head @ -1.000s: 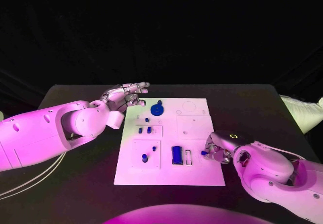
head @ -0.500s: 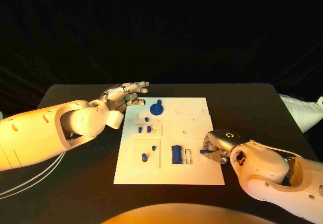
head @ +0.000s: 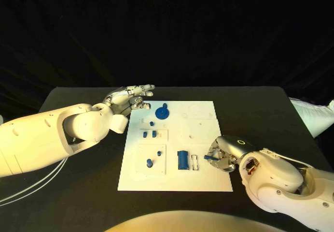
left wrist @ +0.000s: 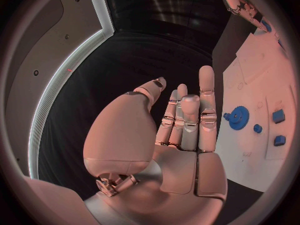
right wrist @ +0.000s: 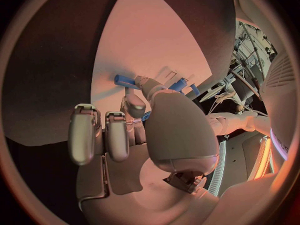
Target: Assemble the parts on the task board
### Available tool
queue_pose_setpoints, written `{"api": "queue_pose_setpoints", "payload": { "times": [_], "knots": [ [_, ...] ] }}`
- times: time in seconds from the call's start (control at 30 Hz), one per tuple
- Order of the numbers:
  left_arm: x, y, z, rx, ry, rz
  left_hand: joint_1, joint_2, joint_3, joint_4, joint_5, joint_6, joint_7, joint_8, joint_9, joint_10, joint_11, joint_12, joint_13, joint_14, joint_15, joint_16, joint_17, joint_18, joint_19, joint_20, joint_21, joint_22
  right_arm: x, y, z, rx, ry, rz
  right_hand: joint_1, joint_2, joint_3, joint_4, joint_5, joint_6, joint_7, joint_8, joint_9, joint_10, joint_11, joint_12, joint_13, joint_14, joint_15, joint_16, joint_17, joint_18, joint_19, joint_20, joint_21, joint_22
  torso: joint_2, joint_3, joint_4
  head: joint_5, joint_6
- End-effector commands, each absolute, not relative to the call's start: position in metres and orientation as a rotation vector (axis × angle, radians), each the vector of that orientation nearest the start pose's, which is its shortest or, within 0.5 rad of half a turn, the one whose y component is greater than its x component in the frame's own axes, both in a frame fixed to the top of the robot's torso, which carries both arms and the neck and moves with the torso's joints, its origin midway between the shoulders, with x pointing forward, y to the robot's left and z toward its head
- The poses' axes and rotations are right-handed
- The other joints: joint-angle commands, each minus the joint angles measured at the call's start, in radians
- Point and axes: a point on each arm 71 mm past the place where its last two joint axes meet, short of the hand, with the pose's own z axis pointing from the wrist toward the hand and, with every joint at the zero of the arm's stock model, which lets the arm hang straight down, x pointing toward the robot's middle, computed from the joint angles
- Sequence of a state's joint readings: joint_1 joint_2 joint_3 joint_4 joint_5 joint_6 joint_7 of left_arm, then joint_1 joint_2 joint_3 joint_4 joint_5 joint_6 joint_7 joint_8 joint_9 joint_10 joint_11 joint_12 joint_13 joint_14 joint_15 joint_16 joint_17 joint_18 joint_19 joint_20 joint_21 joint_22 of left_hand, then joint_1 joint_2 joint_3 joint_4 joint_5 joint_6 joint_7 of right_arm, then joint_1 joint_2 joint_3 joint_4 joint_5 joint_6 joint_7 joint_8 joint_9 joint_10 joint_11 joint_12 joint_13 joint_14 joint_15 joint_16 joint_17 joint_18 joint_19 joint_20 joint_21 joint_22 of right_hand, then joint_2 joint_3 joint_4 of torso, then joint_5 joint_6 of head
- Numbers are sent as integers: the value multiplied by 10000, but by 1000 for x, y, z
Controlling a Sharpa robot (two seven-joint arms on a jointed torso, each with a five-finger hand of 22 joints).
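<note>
Your right hand is pinching a small blue part at the task board's right edge. Your left hand is hovering, fingers apart and holding nothing, beside the board's far left corner.

black table, dark backdrop behind it, white object at table's right edge

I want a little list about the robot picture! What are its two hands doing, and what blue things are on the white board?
left hand: open, raised by the board's far left corner, holding nothing
right hand: at the board's right edge, pinching a small blue part
task board: white, mid-table
blue gear: lies near the far edge
blue block: stands near the right hand
</note>
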State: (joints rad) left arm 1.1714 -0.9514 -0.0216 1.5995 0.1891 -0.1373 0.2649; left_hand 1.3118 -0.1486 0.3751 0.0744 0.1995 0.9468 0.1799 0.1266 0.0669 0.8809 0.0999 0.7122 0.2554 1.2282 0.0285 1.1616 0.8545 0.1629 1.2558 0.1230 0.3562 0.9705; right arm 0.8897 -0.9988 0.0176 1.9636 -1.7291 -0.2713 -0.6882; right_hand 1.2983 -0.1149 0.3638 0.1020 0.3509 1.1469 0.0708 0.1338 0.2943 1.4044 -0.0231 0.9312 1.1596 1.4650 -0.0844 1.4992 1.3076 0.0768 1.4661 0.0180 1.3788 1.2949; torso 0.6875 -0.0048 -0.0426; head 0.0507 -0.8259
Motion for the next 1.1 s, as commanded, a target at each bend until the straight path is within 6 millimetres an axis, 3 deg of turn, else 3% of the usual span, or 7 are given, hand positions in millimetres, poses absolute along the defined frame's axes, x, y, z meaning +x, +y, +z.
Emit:
{"api": "queue_pose_setpoints", "payload": {
  "times": [0.03, 0.17, 0.43, 0.9, 1.1],
  "knots": [
    [467, 229, -187, -13795, 15375, -16932, 13, 104, -45, -4, 38, -72, 31, 11, 2, -42, 61, 7, -17, -78, -16, -13, -11, 183, 71, 17, -46, -14, 351, -183, -246, 1850, 19330, 4105, -193, -30, 100, 33, 35, 156, -112, 43, 113, 90, 19, 65, 19, 846, -36, 42, 1563, -161, 118, -14, 39, 19, 11, -1, 2, 13, -18],
    [466, 228, -187, -13789, 15386, -16951, 13, 104, -45, -4, 38, -72, 31, 11, 2, -42, 61, 7, -17, -78, -16, -13, -11, 183, 71, 17, -46, -14, 349, -180, -243, 2591, 19413, 4598, -425, -137, 151, 142, -28, 174, -117, 38, 137, 122, 16, 106, 54, 851, -36, 56, 1585, -164, 127, -18, 49, 35, 24, 13, -2, 25, -39],
    [466, 227, -187, -13783, 15407, -16975, 13, 104, -45, -4, 38, -72, 31, 11, 2, -42, 61, 7, -17, -78, -16, -13, -11, 183, 71, 17, -46, -14, 348, -173, -246, 3263, 19938, 4996, -773, -253, 158, 342, -85, 204, -121, 29, 169, 160, 16, 152, 98, 856, -37, 68, 1606, -167, 135, -20, 58, 51, 7, 6, -15, 35, -75],
    [465, 226, -187, -13773, 15448, -17016, 13, 104, -45, -4, 38, -72, 31, 11, 2, -42, 61, 7, -17, -78, -16, -13, -11, 183, 71, 17, -46, -14, 351, -166, -259, 3874, 20999, 4799, -1526, -356, -549, 726, 1324, 478, -233, 162, 377, 327, -69, 438, 333, 882, -104, 152, 1739, -200, 202, -80, 169, 218, 6, 6, -17, 53, -86],
    [465, 225, -187, -13772, 15470, -17029, 13, 104, -45, -4, 38, -72, 31, 11, 2, -42, 61, 7, -17, -78, -16, -13, -11, 183, 71, 17, -46, -14, 352, -164, -261, 3889, 21091, 4715, -1665, -269, -876, 836, 1525, 541, -267, 205, 454, 390, -95, 591, 449, 891, -129, 183, 1789, -214, 227, -103, 215, 288, 5, 2, -8, 55, -95]
  ]
}}
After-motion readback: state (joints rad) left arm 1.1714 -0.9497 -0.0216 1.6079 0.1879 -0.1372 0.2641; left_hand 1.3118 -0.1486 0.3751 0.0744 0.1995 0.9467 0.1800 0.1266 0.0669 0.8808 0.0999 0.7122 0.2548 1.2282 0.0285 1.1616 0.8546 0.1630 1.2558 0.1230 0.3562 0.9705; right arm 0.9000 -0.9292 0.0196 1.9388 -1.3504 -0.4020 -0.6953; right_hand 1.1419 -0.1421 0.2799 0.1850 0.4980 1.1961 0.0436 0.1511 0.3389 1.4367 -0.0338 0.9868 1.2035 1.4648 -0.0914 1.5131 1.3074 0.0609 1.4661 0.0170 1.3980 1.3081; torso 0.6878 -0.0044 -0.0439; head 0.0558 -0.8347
